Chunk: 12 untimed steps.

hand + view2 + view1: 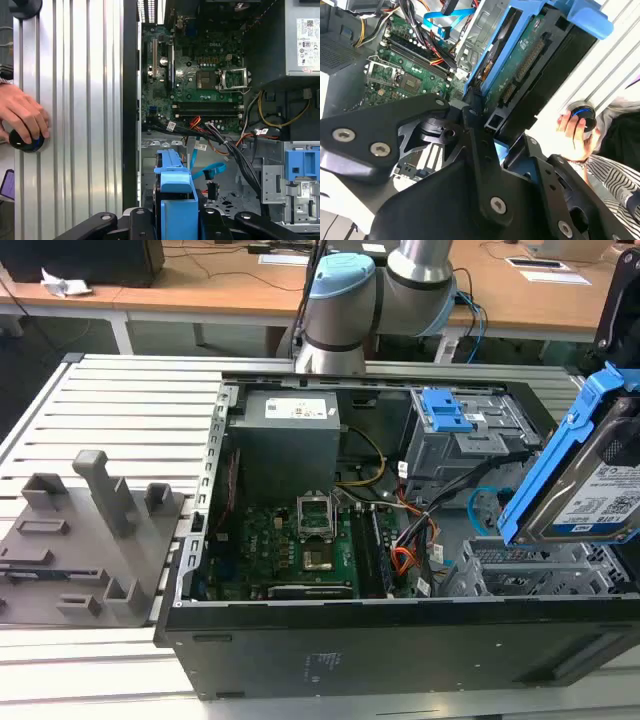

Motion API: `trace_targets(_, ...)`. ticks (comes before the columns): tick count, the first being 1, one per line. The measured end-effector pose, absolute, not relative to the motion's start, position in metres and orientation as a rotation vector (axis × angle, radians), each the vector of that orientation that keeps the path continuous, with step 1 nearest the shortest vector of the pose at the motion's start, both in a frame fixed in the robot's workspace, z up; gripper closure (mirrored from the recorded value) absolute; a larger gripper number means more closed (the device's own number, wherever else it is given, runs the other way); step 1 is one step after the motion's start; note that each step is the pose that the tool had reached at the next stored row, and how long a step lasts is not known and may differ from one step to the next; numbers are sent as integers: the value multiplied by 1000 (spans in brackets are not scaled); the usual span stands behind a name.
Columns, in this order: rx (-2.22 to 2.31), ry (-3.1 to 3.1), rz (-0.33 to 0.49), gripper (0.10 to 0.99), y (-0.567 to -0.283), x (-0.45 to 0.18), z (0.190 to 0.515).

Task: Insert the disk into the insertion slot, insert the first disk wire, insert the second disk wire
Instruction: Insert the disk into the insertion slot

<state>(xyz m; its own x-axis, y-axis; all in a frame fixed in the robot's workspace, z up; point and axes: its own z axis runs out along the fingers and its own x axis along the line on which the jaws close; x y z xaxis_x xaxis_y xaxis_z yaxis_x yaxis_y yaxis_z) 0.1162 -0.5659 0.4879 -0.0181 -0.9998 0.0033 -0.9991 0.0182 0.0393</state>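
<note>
My gripper (175, 220) is shut on the disk (592, 485), a silver drive with a white label in a bright blue carrier. I hold it tilted, on edge, above the open computer case at the exterior view's right. Its green circuit side (520, 55) shows in the second wrist view. The insertion slot (530, 562), a low perforated light-grey cage, lies just below the disk. The second disk wire (212, 170), a light-blue flat cable, loops beside the slot. The first disk wire (404, 560), an orange, red and black bundle, lies between the motherboard and the slot.
A taller grey cage with a blue latch (450, 425) stands behind the slot. The power supply (285, 435) and motherboard (290, 540) fill the case's other half. A grey fixture (90, 540) sits on the ribbed table. A person's hand (22, 117) rests on a dark knob beside the case.
</note>
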Motion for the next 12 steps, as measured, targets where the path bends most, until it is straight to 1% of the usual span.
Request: trace_targets(12, 2180, -2220, -40, 722, -566, 116, 477)
